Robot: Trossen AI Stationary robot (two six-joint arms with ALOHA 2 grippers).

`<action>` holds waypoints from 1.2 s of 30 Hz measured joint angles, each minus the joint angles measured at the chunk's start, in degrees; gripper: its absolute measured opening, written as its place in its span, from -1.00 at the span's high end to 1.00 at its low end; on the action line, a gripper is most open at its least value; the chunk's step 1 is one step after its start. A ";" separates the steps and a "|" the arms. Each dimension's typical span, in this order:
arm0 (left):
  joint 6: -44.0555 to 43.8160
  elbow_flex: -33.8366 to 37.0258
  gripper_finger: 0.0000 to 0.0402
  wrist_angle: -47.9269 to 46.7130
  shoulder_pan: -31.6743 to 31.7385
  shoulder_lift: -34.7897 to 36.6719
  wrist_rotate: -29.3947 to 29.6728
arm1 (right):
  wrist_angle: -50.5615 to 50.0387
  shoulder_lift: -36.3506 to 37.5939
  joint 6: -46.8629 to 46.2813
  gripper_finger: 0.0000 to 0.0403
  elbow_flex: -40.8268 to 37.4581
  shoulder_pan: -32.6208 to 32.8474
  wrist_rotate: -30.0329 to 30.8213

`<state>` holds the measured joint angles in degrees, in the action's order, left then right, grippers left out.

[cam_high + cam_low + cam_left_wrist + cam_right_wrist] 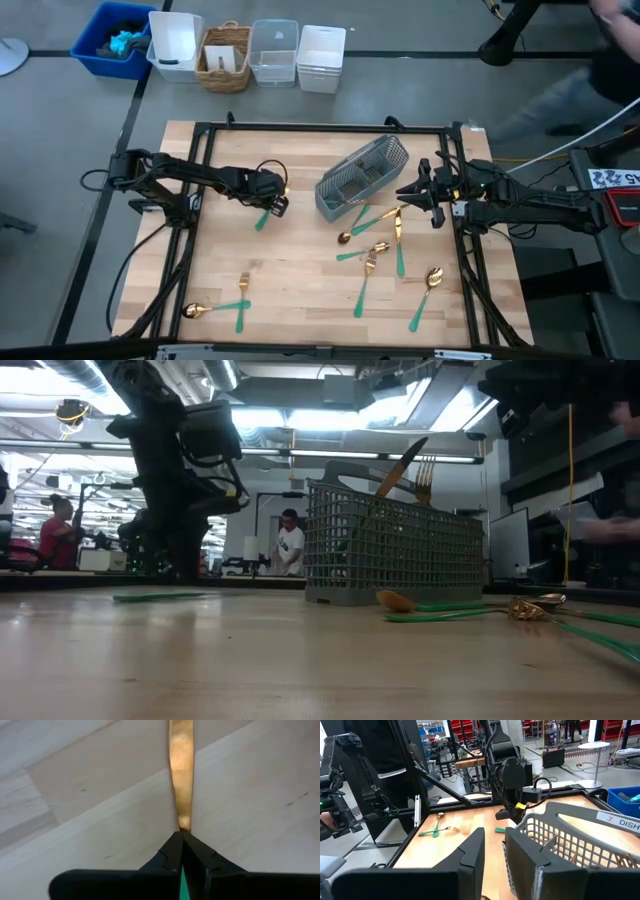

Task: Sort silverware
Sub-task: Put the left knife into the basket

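The table [300, 300] was pale butcher-block wood, its planks plain in the grain, edged by a black metal frame. Beyond it lay a workshop under strip lights, with people standing far off and bins lined along the table's far side. A grey wire-mesh caddy [362, 176], rectangular and divided inside, stood tilted near the middle, with a gold fork and knife sticking up out of it. Left of the caddy, the left gripper [272, 200] had its dark fingers pressed together, pinching a knife [181, 775] where the slim teal handle met the shiny gold blade. Right of the caddy, the right gripper [420, 190] hovered with jaws spread, holding nothing. Most loose silverware [380, 250] lay scattered in front of the caddy; a fork and spoon [215, 308] rested well apart, far to its front left.
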<state>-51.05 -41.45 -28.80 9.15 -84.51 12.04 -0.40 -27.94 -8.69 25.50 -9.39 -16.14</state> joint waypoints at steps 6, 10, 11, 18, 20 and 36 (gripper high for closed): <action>0.47 0.00 0.92 -0.02 -0.03 0.04 -0.02 | 0.01 0.00 0.01 0.60 0.00 0.00 0.00; 5.21 -0.02 0.81 -0.04 -0.27 0.07 -0.11 | 0.02 0.00 0.01 0.60 0.00 0.00 0.00; 6.22 -0.02 0.77 -0.03 -0.27 0.07 -0.11 | 0.02 0.00 0.02 0.60 0.00 0.00 0.00; 6.82 -0.11 0.48 1.80 -0.20 -1.26 -0.09 | 0.02 -0.02 0.02 0.60 0.00 0.01 0.03; 6.83 -0.11 0.45 1.86 -0.20 -1.61 -0.08 | 0.02 -0.02 0.02 0.60 0.00 -0.02 0.09; 6.95 -0.43 0.55 1.26 -0.20 -5.83 -1.94 | -0.22 -0.02 0.02 0.60 0.00 0.00 0.64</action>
<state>-44.09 -41.88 -27.53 8.95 -90.34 10.10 -0.62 -27.97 -8.67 25.50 -9.39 -15.51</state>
